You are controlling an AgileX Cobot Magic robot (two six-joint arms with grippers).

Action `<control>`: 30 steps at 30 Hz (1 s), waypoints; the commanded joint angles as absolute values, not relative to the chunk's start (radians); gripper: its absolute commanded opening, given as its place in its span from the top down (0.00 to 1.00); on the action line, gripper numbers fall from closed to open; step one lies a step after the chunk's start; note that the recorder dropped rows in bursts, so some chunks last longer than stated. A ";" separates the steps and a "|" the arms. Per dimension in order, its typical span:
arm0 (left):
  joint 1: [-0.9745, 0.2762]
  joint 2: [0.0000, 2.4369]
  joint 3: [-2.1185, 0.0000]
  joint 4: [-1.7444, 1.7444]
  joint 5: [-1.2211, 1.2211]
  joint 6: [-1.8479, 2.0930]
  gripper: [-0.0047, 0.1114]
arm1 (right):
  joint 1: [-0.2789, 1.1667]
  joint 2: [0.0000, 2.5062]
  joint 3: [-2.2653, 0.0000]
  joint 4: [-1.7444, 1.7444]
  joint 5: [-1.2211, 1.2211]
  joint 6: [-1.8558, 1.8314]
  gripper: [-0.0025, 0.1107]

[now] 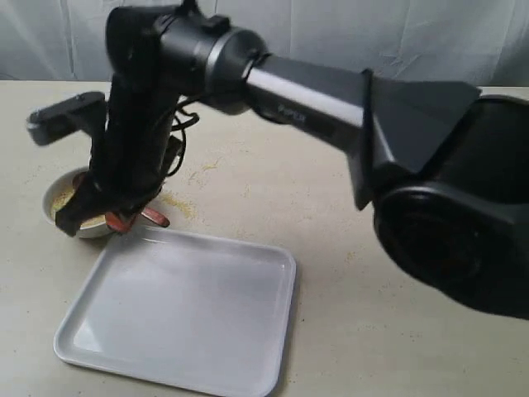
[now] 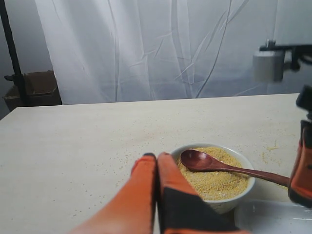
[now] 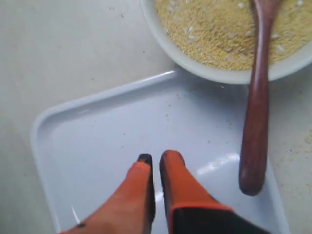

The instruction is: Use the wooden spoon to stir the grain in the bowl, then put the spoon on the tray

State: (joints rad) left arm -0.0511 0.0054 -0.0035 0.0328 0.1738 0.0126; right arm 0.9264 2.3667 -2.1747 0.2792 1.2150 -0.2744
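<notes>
White tray [image 1: 178, 322] lies flat on table [image 1: 331, 314] in the exterior view. Bowl [image 1: 53, 198] sits just off its far left corner, mostly hidden by right arm [image 1: 306, 95], which reaches across and down over it. Some loose grains lie on the table nearby. Left wrist view: left gripper [image 2: 156, 157] has its fingers pressed together, empty, held level well above the table. Grain [image 2: 214, 183] fills the bowl, and spoon [image 2: 197, 160] rests with its scoop on the grain, handle running out over the rim toward the tray corner. Right wrist view: right gripper [image 3: 156, 160] hangs over the tray with its jaws almost together, only a thin slit between them and nothing inside. The spoon handle [image 3: 256, 112] lies beside it, apart, not between the jaws, with its tip overhanging the tray edge. Judgement: the step in hand is picking up the spoon, and the grip isn't made. Whether stirring is done can't be told. Next move calls for opening the jaws, shifting sideways to straddle the handle near its end, then closing without levering the bowl.
</notes>
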 commanded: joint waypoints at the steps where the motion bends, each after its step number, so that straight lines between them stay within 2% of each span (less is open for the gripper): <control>1: -0.052 0.000 0.000 0.027 0.162 0.010 0.96 | 0.976 2.399 -2.178 0.107 1.221 -0.193 0.89; 16: -0.052 0.000 0.000 0.027 0.162 0.010 0.96 | 0.951 2.458 -2.178 -0.363 1.142 0.069 0.89; 24: -0.052 0.000 0.000 0.027 0.162 0.010 0.96 | 0.930 2.458 -2.178 -0.396 0.994 0.154 0.89; 30: -0.052 0.000 0.000 0.027 0.162 0.010 0.96 | 0.928 2.407 -2.178 -0.327 1.109 0.176 0.89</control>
